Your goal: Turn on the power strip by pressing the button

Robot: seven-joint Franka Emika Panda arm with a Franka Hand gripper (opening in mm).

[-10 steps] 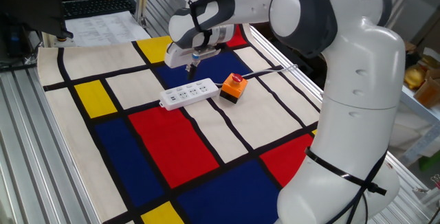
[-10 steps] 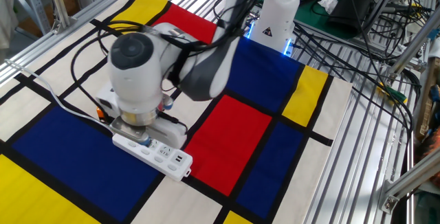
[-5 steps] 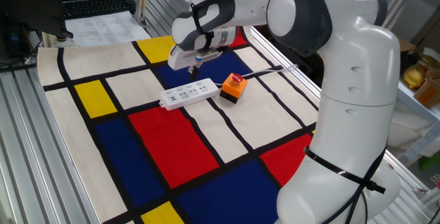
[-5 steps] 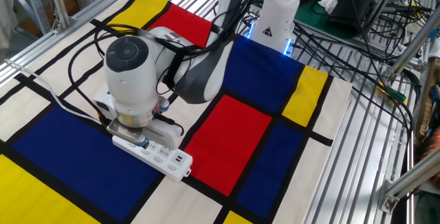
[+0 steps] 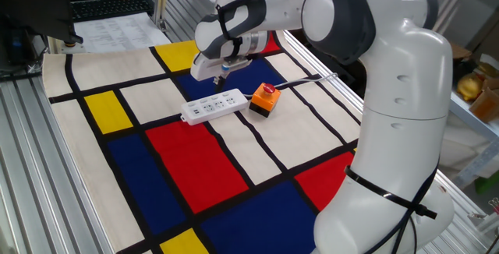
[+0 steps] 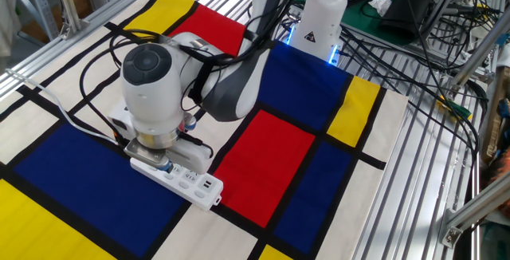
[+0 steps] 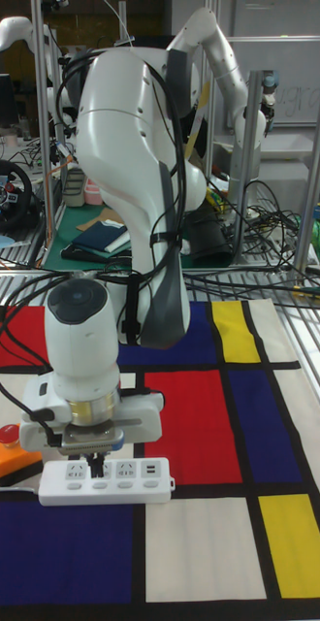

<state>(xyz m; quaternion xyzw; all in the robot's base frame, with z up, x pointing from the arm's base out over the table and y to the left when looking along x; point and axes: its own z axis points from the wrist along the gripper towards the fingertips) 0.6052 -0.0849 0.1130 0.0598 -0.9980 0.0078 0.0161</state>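
Note:
The white power strip [image 5: 211,107] lies flat on the coloured mat, its cord end next to an orange box. It also shows in the other fixed view [image 6: 190,179] and in the tall fixed view [image 7: 106,482]. My gripper [image 5: 224,74] points straight down, just above the half of the strip nearest the orange box. Its dark fingertips [image 7: 94,465] come together in one narrow tip, shut and holding nothing, and they hover close over the sockets. The button is plain to see, and the gripper [image 6: 160,163] covers part of the strip.
An orange-and-black box with a red domed button [image 5: 265,99] sits against the strip's end, and is also seen in the tall fixed view [image 7: 15,456]. A thin white cord [image 5: 312,79] runs off to the right. Metal slats [image 6: 414,172] border the mat.
In the first half second the gripper shifted a little toward the orange-box end of the strip and dropped slightly. Since then it has held still. The strip has not moved.

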